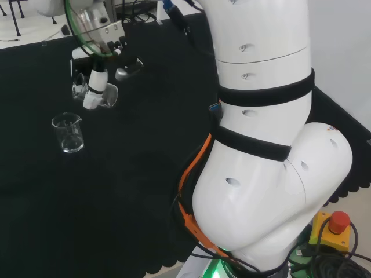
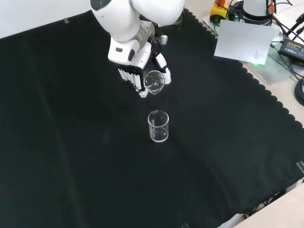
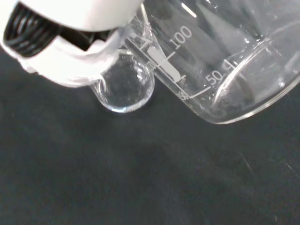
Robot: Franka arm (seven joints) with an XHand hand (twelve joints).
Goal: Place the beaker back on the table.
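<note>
While gripped in the hand (image 2: 137,71), with fingers (image 2: 134,78) and thumb curled round its glass wall, the held beaker (image 2: 154,81) hangs clear of the black cloth (image 2: 71,142), not yet set down. Tilted in the front view, mouth turned partly toward that camera, so long axis well off upright. In the wrist view, tipped too, graduated wall close beside the palm and base rim hanging over bare cloth. Apart from the hand, nearer the front camera and just beyond the fingertips, a second beaker (image 2: 158,126), upright and empty as far as can be seen. In the head view, the same pair: held beaker (image 1: 104,94) at the fingers, second beaker (image 1: 68,132) below and to the left of it. Judged from this: righting the axis first, then lowering straight down onto bare cloth beneath the hand, keeping short of the standing glass. Risk, as a judgement: clipping that neighbour, or landing on an edge if left tilted.
</note>
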